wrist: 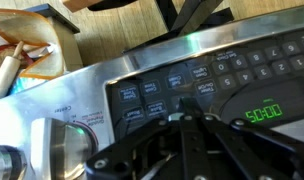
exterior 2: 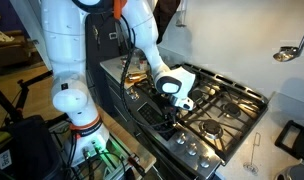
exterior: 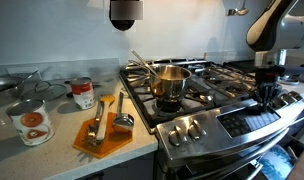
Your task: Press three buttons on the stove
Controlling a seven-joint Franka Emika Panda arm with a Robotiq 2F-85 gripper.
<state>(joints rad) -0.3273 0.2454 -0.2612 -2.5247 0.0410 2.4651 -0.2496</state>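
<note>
**Wrist view.** My gripper [wrist: 185, 120] holds nothing. Its fingers appear drawn together, with no gap showing, and it is poised at the dark control panel [wrist: 177, 85] on the front of the stove [exterior: 222, 85]. The panel's long axis runs across the view, from a silver knob [wrist: 50, 150] at one end to the green display [wrist: 264, 113] at the other. The button rows lie directly beyond my fingertips; whether I touch the glass cannot be told. The coming press, I judge, calls for a short push straight ahead.
</note>
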